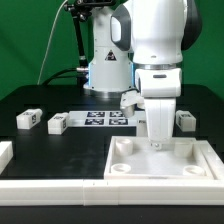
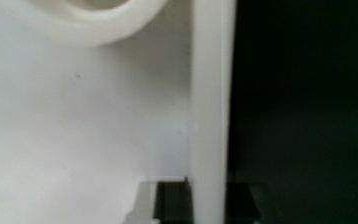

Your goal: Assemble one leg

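Observation:
The large white tabletop [image 1: 165,168] lies at the front of the exterior view's right. My gripper [image 1: 155,143] points straight down at its back rim. In the wrist view my gripper [image 2: 206,205] has one dark finger [image 2: 172,203] inside the rim and the other outside it, and the rim wall [image 2: 211,110] fills the gap between them, so the jaws are shut on the rim. A round corner socket [image 2: 96,20] shows on the tabletop's inner face. Small white legs with marker tags lie on the black table: two at the left [image 1: 27,119] [image 1: 58,123] and one right of the arm [image 1: 185,119].
The marker board [image 1: 105,120] lies flat behind the tabletop, in front of the robot base [image 1: 108,70]. Another small white part [image 1: 129,99] sits beside the arm. A white piece [image 1: 5,153] shows at the exterior view's left edge. A white strip [image 1: 60,190] runs along the front.

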Controlling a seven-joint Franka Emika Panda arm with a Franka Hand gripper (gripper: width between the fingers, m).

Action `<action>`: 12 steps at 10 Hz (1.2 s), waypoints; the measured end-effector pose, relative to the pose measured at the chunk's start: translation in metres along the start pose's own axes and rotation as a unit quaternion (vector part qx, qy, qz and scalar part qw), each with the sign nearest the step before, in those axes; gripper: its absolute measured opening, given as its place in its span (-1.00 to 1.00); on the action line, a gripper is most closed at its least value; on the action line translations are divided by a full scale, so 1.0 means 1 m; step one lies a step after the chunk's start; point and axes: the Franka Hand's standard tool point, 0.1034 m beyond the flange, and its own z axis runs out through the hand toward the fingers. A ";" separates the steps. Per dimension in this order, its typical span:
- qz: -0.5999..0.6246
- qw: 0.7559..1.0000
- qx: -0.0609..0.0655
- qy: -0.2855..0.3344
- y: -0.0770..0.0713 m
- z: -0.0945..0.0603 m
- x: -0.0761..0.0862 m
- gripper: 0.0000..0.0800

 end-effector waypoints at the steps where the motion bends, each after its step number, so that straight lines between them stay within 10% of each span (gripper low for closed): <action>1: 0.000 1.000 0.000 0.000 0.000 0.000 0.000 -0.86; 7: -0.025 1.000 0.011 -0.013 0.004 0.000 0.000 -0.85; 9: -0.025 1.000 0.012 -0.013 0.004 0.000 -0.001 -0.06; 10: -0.025 1.000 0.012 -0.013 0.004 0.000 -0.001 -0.06; 12: -0.025 1.000 0.012 -0.013 0.004 0.000 -0.001 0.55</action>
